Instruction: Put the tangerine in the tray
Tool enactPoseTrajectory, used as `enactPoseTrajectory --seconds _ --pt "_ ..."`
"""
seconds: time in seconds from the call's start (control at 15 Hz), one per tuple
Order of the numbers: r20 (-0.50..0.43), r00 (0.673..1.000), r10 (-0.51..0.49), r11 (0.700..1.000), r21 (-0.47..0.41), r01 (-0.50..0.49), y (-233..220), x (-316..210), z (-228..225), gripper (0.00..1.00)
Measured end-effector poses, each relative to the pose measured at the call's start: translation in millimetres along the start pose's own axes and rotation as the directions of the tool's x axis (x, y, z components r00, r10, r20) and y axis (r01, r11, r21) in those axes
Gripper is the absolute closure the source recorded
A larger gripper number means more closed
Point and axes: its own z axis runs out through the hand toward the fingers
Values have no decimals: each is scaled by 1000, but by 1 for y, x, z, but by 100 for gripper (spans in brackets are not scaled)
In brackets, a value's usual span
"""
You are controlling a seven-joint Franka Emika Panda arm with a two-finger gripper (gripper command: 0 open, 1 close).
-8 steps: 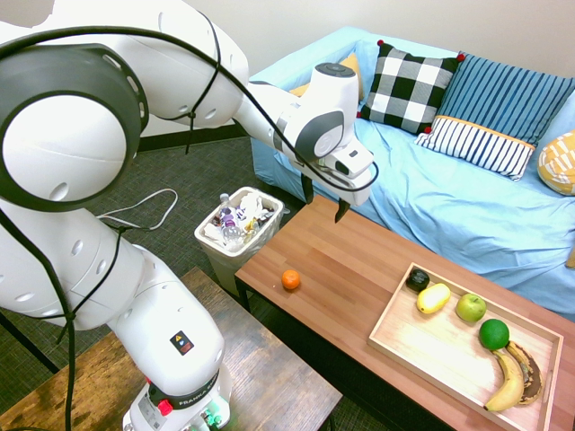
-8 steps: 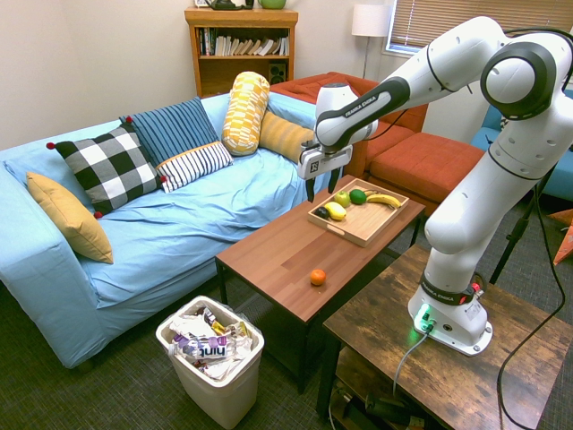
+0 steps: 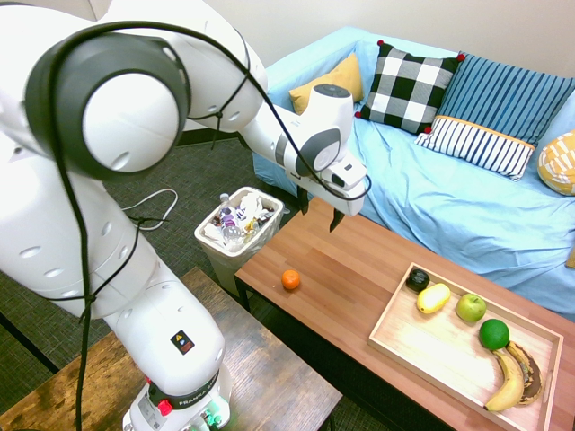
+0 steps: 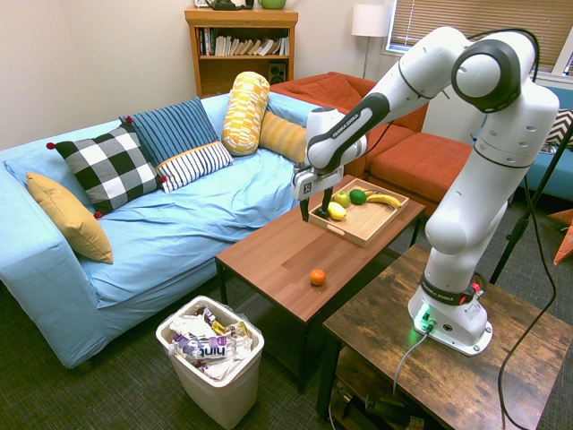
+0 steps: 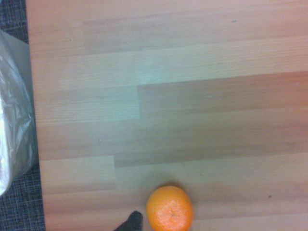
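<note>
The tangerine [image 3: 290, 279] [image 4: 318, 277] [image 5: 169, 209] is a small bright-orange fruit lying alone on the wooden coffee table [image 3: 359, 260], close to the end by the wastebasket. At the table's other end lies the light-wood tray [image 3: 429, 348] [image 4: 355, 235], holding a lemon, a green apple, a lime, a banana and a dark fruit. My gripper [image 3: 319, 211] [image 4: 305, 213] hangs open and empty above the table, on the sofa side. It is nearer the tangerine than the tray, and touches neither.
A white wastebasket [image 3: 238, 229] [image 4: 211, 348] full of wrappers stands on the floor by the table end nearest the tangerine. A blue sofa [image 3: 467, 206] with cushions runs along the table's far side. A darker wooden table [image 4: 448, 358] bears the arm's base.
The arm has swung lower and a little toward the tangerine end of the table. The fingers stay open; the tangerine and tray have not moved.
</note>
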Motion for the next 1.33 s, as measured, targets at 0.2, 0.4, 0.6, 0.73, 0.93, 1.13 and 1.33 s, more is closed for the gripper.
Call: enactPoseTrajectory --seconds 0.2,0.4,0.6,0.73,0.93,1.13,1.33 --pt "47 999 5 999 -35 -4 -10 -12 62 0" --pt "81 997 13 998 -70 -7 -18 -19 110 0" --pt "106 994 21 993 -115 -9 -27 -25 148 0" --pt "117 993 25 990 -140 -9 -32 -32 167 0" --pt "121 992 36 986 -164 -16 -34 -35 181 0" --pt "125 991 51 983 -180 -27 -29 -34 188 0" --pt "135 989 64 980 -196 -37 -22 -35 192 0"
